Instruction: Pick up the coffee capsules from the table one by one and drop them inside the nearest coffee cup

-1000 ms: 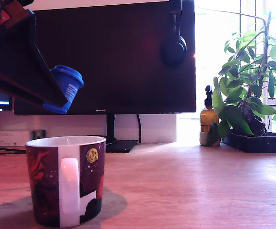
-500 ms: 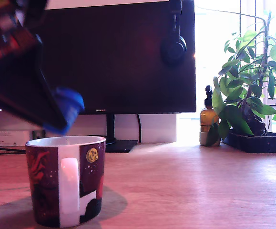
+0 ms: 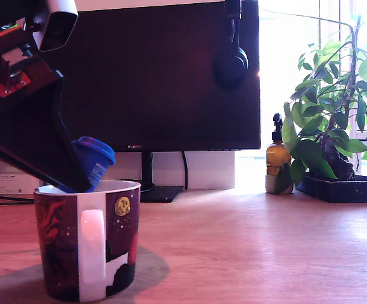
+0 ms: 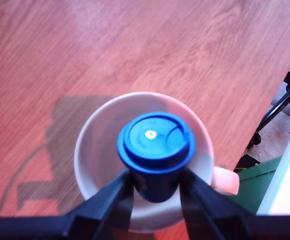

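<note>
A blue coffee capsule point(image 3: 94, 162) hangs tilted at the rim of the coffee cup point(image 3: 88, 240), its lower end dipping just inside the mouth. My gripper point(image 3: 82, 180) is shut on the coffee capsule point(image 4: 156, 146), black fingers point(image 4: 109, 197) pinching its sides. From the wrist camera the capsule sits right over the white inside of the coffee cup point(image 4: 97, 150). The maroon-and-black mug stands on the wooden table point(image 3: 259, 247) at the exterior view's left, white handle toward the camera. No other capsules show.
A dark monitor point(image 3: 164, 76) with headphones point(image 3: 231, 60) hung on it stands behind the cup. A pump bottle point(image 3: 276, 161) and a potted plant point(image 3: 335, 120) sit at the exterior view's right. The table's edge point(image 4: 265, 107) runs close by the cup in the wrist view.
My gripper has come down with the capsule, from well above the cup to the cup's rim. The cup has stayed put.
</note>
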`<state>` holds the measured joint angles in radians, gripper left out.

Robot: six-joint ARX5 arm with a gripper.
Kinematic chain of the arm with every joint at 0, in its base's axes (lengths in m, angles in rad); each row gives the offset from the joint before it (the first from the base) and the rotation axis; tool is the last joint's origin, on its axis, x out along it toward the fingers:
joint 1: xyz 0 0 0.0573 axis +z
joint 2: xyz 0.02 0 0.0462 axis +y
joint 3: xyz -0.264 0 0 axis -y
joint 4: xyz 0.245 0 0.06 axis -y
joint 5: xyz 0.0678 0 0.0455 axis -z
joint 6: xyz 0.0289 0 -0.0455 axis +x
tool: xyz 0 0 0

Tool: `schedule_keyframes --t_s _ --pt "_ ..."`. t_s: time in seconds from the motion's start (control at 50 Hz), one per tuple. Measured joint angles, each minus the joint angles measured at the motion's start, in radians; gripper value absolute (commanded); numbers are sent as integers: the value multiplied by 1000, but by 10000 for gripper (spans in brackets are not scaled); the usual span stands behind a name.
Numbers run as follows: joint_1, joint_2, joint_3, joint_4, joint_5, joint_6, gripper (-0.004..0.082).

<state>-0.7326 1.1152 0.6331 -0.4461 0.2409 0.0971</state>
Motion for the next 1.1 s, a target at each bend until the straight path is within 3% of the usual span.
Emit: schedule_keyframes --t_s 0.32,0.36,0.46,0.5,0.54,0.76,0.82,0.88,0.92,1.04,1.1 --pt "0 0 -1 1 -8 0 215" --pt "0 0 -1 3 -8 0 282" --pt "0 0 -1 19 -13 0 596" --pt "0 -1 -1 25 -21 0 681" --pt "0 -3 -1 27 -30 0 713" --pt "0 -52 -2 28 -38 -13 707" --pt "0 -69 -2 28 -38 -13 673" --pt "0 -79 -2 28 -39 -22 563" --pt "0 -81 -2 28 -40 -32 441" --pt "0 -87 -2 36 -42 -42 -32" --pt "0 -91 -2 60 -42 -42 -13"
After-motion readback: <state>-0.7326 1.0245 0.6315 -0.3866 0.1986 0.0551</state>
